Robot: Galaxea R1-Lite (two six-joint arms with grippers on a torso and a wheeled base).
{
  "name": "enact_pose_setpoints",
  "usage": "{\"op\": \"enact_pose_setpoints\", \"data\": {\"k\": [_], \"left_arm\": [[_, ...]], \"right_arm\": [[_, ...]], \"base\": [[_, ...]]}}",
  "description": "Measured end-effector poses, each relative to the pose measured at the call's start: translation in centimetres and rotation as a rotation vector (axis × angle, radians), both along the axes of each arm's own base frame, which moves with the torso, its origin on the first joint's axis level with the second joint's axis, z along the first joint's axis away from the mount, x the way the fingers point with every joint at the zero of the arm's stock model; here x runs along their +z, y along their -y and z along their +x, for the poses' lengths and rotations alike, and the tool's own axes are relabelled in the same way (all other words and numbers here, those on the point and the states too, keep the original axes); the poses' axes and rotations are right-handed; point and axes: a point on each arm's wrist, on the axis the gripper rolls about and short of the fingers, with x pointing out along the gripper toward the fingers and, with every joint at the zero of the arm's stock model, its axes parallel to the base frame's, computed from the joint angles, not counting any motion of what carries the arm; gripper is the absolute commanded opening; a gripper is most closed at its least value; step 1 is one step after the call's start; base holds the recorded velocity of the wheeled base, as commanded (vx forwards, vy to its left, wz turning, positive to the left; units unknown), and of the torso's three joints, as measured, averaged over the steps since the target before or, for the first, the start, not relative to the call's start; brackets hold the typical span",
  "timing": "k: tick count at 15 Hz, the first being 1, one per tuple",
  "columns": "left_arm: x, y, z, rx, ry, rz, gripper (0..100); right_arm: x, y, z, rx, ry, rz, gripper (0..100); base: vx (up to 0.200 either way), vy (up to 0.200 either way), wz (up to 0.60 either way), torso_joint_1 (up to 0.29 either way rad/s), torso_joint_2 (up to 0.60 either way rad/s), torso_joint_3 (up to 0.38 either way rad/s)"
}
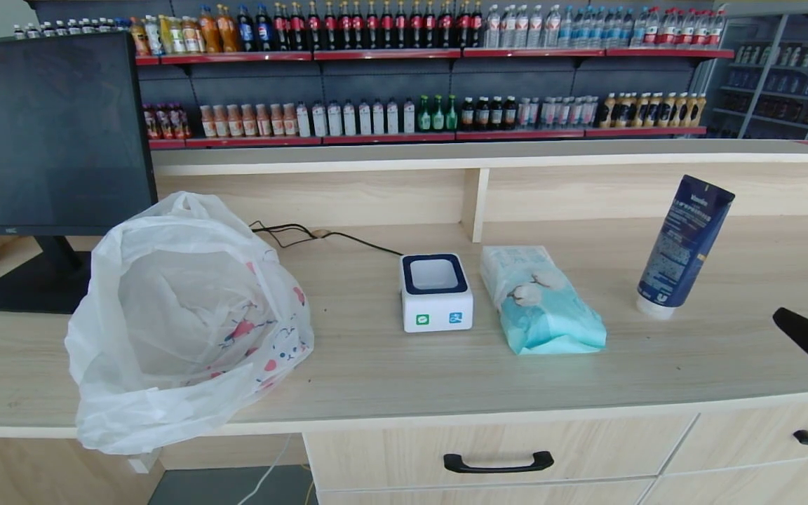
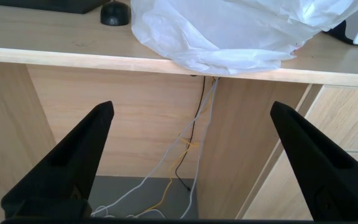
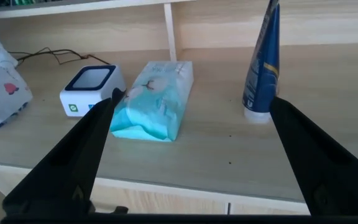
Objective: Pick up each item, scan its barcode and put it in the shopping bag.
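Counter [image 1: 404,372] of pale wood in the head view carries everything the task needs: a white plastic shopping bag [image 1: 186,315] slumped open at the robot's left with its lower fold hanging over the front edge, a small white barcode scanner [image 1: 436,291] in the middle with its window facing up, a teal soft pack of tissues [image 1: 541,298] lying flat just beside the scanner on its right, and a dark blue tube [image 1: 684,245] standing on its white cap farther right, leaning a little. The pack is probably light and yielding under a slick film, so a hold across its narrow width near the middle looks safest; the tube seems firmer but tippy on so small a foot, and is best taken around its body. No barcode can be made out on either. From the left wrist view, the left gripper [image 2: 192,107] hangs below the counter's edge with its fingers wide apart and nothing between them, facing the wooden front panel under the overhanging bag. From the right wrist view, the right gripper [image 3: 192,102] is also spread and empty, held off the front of the counter and aimed between the pack and the tube — both items untouched and well apart from the bag.
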Motion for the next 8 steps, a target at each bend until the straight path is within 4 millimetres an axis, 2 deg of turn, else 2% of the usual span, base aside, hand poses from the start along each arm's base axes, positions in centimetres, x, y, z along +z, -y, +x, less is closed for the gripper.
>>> {"op": "enact_pose_setpoints", "data": {"k": [4,8], "left_arm": [[0.0,0.0,0.0,0.0,0.0,0.0,100],[0.0,0.0,0.0,0.0,0.0,0.0,100]], "right_arm": [[-0.7,-0.2,1.2,0.002,-0.05,0.012,100],[-0.8,-0.3,1.4,0.004,-0.064,0.024,100]], "base": [[0.0,0.0,0.0,0.0,0.0,0.0],[0.0,0.0,0.0,0.0,0.0,0.0]]}}
